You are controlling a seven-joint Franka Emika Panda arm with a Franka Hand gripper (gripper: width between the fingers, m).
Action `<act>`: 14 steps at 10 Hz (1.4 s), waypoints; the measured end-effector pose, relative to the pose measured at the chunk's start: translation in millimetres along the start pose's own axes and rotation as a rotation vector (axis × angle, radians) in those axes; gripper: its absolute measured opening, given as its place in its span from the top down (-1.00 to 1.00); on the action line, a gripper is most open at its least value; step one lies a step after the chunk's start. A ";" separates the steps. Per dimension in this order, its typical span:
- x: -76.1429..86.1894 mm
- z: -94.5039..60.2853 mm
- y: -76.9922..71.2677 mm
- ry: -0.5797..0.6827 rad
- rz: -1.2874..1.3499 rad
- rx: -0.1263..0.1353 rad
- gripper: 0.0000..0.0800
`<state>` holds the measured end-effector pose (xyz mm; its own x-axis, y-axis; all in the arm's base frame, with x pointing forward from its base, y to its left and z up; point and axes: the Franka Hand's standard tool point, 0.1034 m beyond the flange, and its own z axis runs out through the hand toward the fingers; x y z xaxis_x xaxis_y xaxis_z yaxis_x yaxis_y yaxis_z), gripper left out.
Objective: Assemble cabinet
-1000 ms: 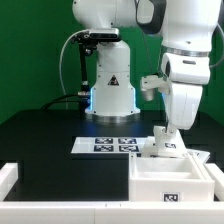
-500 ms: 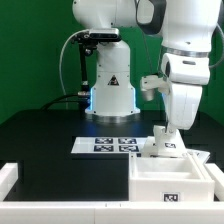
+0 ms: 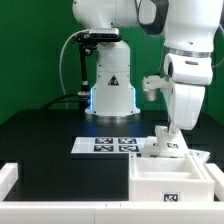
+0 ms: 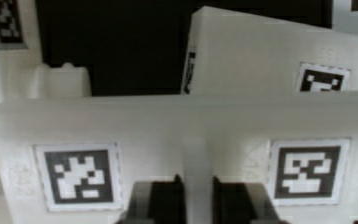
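1. The white arm reaches down on the exterior view's right, and the end effector hangs low over the black worktop.
2. The cabinet sits on the worktop at the exterior view's lower right. It's a white box with its open side up, and a square tag shows on the wall facing the camera.
3. Right under the end effector is a small panel with a tag, just behind the cabinet's far wall. The tips are pinching it.
4. The marker board lies flat just beside that panel, toward the exterior view's left.
5. In the wrist view, a white face carrying two tags fills the foreground, with the dark fingers low in front of it.
6. Behind it a tilted panel leans, with one tag on it.
7. Is the end effector spread or pinching? A pale strip shows between the fingers, and they are pinching it.
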<state>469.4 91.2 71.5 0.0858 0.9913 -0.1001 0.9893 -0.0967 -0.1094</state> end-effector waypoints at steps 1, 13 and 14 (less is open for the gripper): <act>0.2 -0.2 2.7 -0.001 0.001 0.002 0.84; -6.8 -10.8 7.1 -0.015 0.003 0.021 0.84; -7.5 -10.0 7.3 -0.015 0.004 0.023 0.84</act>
<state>477.2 84.0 81.4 0.0881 0.9894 -0.1154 0.9860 -0.1031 -0.1312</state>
